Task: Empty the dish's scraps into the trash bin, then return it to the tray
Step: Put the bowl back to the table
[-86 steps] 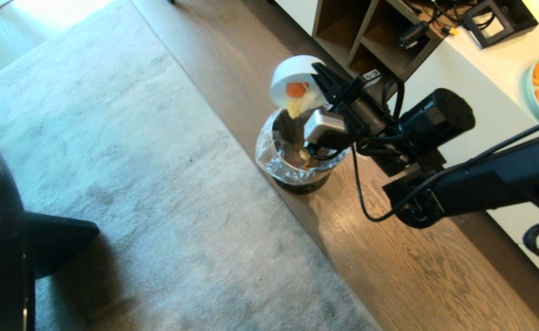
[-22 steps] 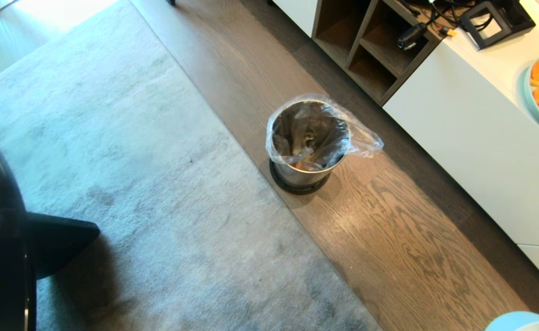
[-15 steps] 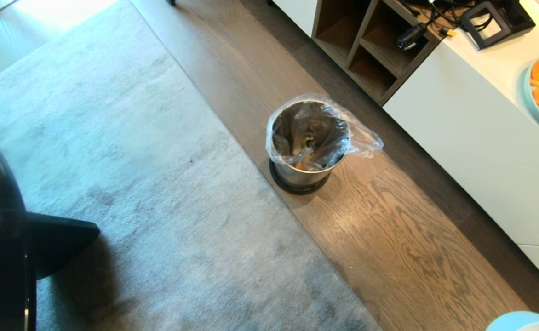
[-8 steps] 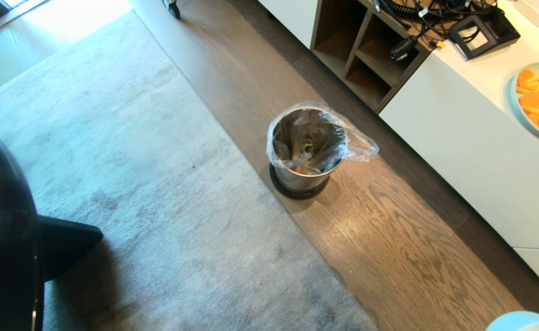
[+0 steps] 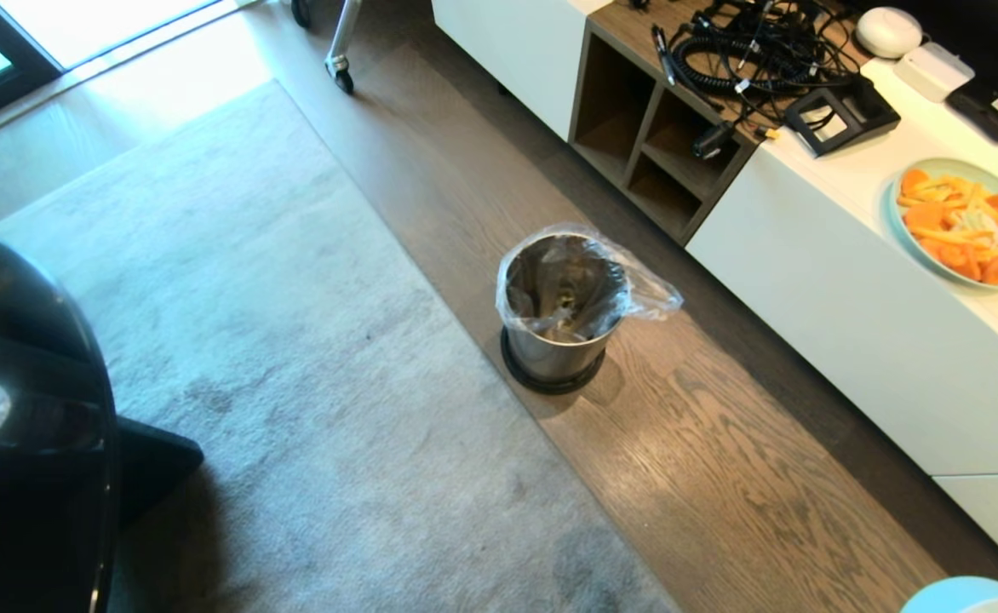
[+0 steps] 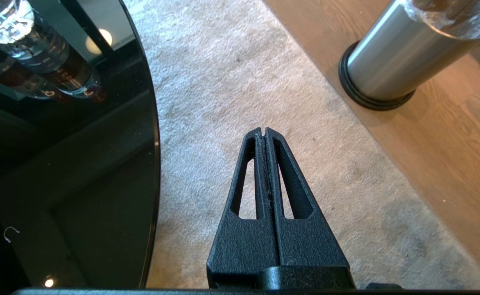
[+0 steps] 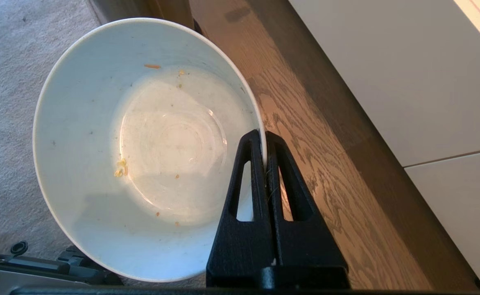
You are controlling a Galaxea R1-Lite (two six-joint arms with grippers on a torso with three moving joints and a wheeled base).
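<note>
The dish [image 7: 141, 155], a white bowl, is empty apart from a few tiny crumbs. My right gripper [image 7: 263, 137] is shut on its rim, holding it over the wooden floor beside the rug. An edge of the dish [image 5: 967, 598] peeks into the head view's lower right corner. The trash bin [image 5: 560, 306], steel with a clear liner, stands on the floor ahead, with scraps [image 5: 564, 300] lying inside it. My left gripper [image 6: 263, 131] is shut and empty above the rug, with the trash bin [image 6: 395, 57] some way beyond it. The tray is out of view.
A round black glass tabletop [image 5: 22, 409] [image 6: 60, 143] stands on my left. A white cabinet [image 5: 848, 298] runs along the right, carrying a pale-green plate [image 5: 899, 234] of orange slices and a tangle of cables [image 5: 746, 51]. A grey rug [image 5: 295, 383] covers the floor.
The right arm, which was tipping the dish over the bin, has left the head view. In the last second the camera has tilted up, so the scene slid down and more cabinet top shows.
</note>
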